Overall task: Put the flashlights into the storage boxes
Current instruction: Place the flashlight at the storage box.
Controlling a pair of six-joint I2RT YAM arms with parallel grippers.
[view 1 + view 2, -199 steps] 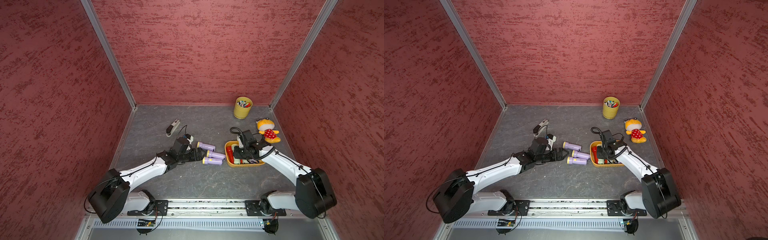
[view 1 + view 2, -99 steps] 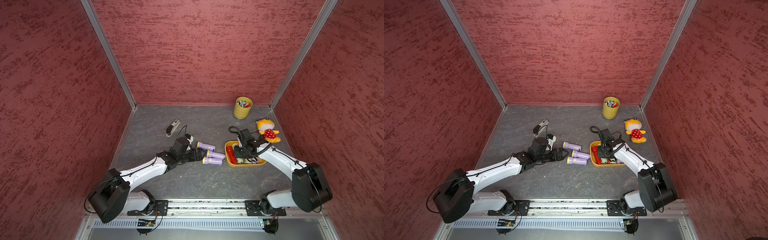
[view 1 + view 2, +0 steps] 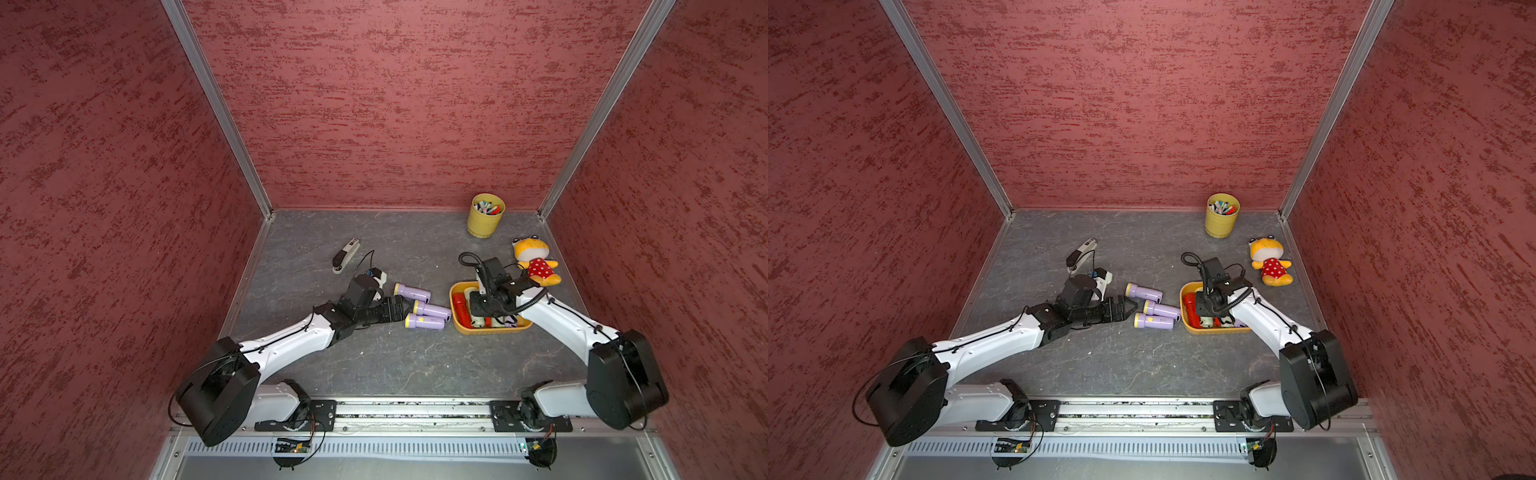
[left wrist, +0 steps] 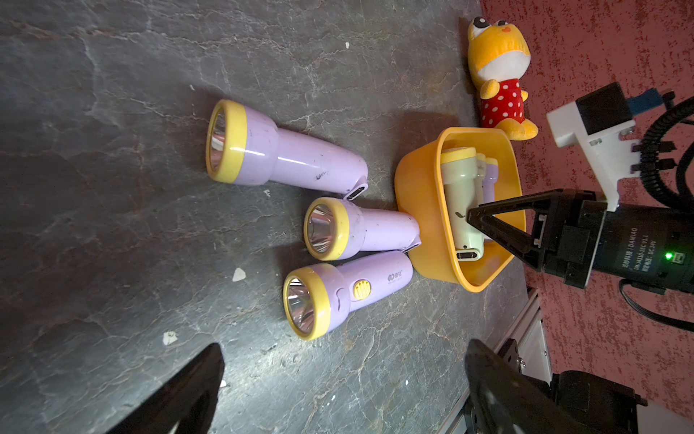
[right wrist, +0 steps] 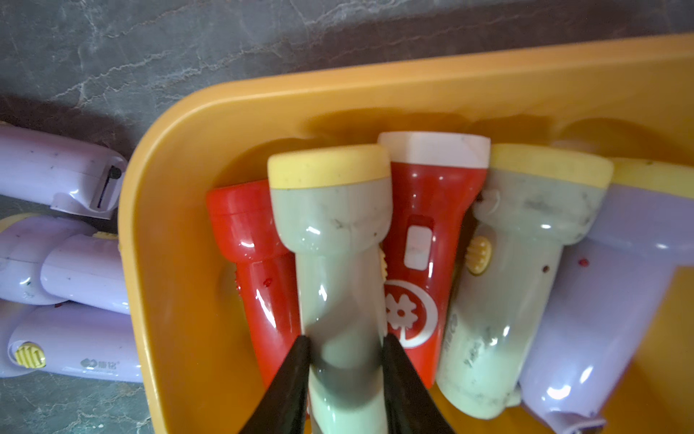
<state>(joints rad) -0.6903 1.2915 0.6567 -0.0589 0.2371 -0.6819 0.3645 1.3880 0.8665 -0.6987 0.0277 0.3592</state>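
Grey stone-look tabletop [image 3: 374,361], red textured walls on 3 sides. Orange tray [image 5: 169,282] sits right of centre w/ 5 torches side by side in it: two red flashlights [image 5: 259,244], a pale green flashlight [image 5: 338,240] lying between them, a second green one [image 5: 525,244] and a lilac one [image 5: 619,263] at the end. Right gripper [image 5: 346,338] is pinched on the pale green flashlight's handle, fingers touching both sides. Right arm comes up from the front rail [image 3: 415,409], wrist bent down over the tray. Just beside the tray, three lilac flashlights [image 4: 375,229] lie on the tabletop, tails toward it, heads facing the left gripper [image 4: 343,344]. That one's spread wide, holding nothing, close to them. Left arm is stretched low & nearly flat. Further out: plush toy [image 3: 534,262], yellow cup of pens [image 3: 485,216], grey-white stapler-ish thing [image 3: 345,261].
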